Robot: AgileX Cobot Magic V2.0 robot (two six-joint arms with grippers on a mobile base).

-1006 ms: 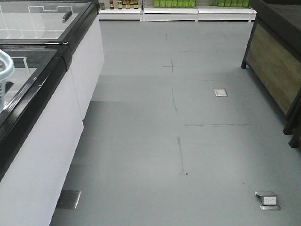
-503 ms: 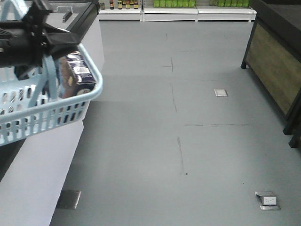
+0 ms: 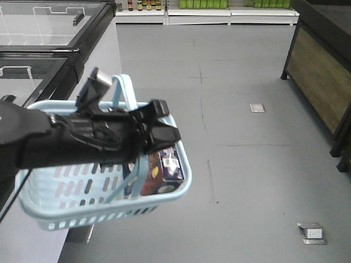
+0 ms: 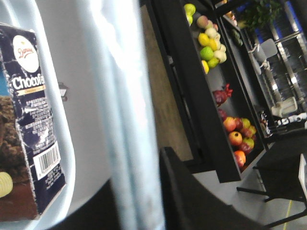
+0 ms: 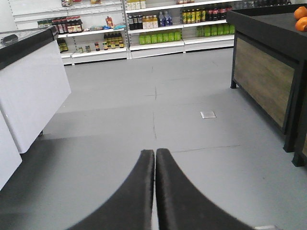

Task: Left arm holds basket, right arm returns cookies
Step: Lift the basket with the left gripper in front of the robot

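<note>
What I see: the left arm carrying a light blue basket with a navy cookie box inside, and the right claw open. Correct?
No: the right claw is shut, fingers pressed together, in the right wrist view. The left arm does carry the light blue basket with the navy cookie box inside.

It is a supermarket: glass-lid freezers (image 3: 44, 33) at ten o'clock, shelves (image 5: 163, 45) with bottles (image 5: 144, 21) at twelve, a fruit stand (image 4: 206, 120) at two, a shopping basket (image 3: 82, 211).
</note>
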